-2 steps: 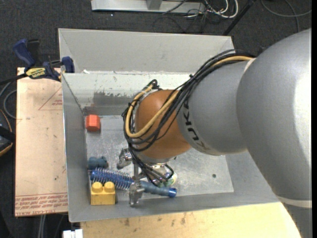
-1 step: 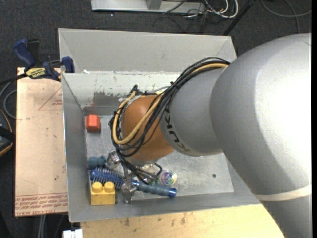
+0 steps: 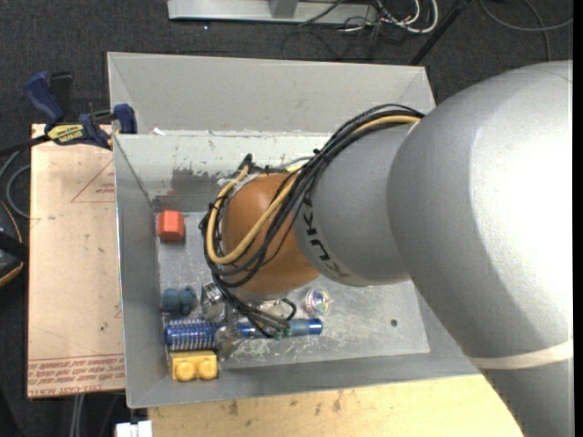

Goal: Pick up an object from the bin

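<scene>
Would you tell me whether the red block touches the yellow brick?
Apart. The camera view shows bare bin floor and a blue ribbed piece between the red block and the yellow brick.

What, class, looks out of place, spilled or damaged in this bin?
Nothing stands out. The orange block lies alone by the left wall; the blue ribbed piece and yellow block sit in the near-left corner of the bin. All are inside, with no spill or damage showing.
</scene>
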Robot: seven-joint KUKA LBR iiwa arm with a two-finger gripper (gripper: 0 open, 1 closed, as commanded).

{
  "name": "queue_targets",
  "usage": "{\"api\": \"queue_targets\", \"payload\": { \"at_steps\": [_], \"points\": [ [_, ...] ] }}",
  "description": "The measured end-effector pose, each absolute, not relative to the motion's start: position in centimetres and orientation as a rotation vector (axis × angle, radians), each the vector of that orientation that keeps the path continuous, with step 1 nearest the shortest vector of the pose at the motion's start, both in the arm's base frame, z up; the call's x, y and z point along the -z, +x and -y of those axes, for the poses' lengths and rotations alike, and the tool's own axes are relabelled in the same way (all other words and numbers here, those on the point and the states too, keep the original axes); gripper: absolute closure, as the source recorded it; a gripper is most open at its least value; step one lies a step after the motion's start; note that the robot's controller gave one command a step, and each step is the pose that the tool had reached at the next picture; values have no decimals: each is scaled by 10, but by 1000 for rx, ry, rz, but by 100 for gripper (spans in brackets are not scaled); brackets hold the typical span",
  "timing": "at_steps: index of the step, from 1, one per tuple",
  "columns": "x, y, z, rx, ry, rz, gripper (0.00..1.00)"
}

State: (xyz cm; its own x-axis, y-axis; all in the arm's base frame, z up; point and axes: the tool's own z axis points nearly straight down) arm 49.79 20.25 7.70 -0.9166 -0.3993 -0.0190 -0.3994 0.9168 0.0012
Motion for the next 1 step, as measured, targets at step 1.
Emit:
{"api": "queue_targets", "payload": {
  "at_steps": [1],
  "points": [
    [-217, 504, -170, -2, -533, -3087, 100]
  ]
}}
